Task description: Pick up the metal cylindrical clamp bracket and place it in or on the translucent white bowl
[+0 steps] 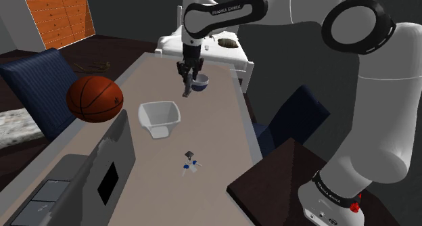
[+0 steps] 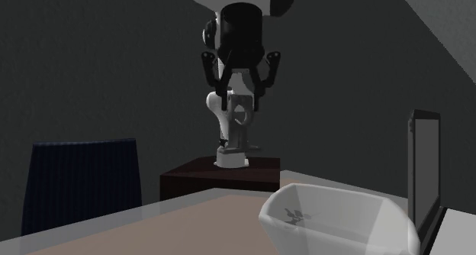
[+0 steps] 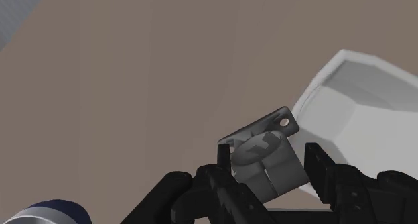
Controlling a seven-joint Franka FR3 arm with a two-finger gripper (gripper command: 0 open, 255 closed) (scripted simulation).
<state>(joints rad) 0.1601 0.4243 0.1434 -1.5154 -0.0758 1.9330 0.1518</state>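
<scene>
Item: metal clamp bracket (image 3: 261, 145), clenched between the fingers of the gripper (image 3: 268, 168), aloft over the table (image 3: 134, 88) toward its far end. White bowl (image 3: 355, 112) sits nearby, mid-table. Handling: carry until centred inside the rim (bracket sits tilted in the grip), lower, then let go.

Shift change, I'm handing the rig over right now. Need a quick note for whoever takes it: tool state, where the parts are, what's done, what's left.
Tool: shut on the grey clamp bracket, which is clasped between the fingers and held up off the table.
White bowl: upright on the table, just beside the bracket in the wrist view. The bracket is at the bowl's rim, not over its middle.
Done: grasp and lift.
Left: carry the bracket over the bowl, lower it, release.
Note: a few small loose parts lie on the table nearer the stand.
</scene>
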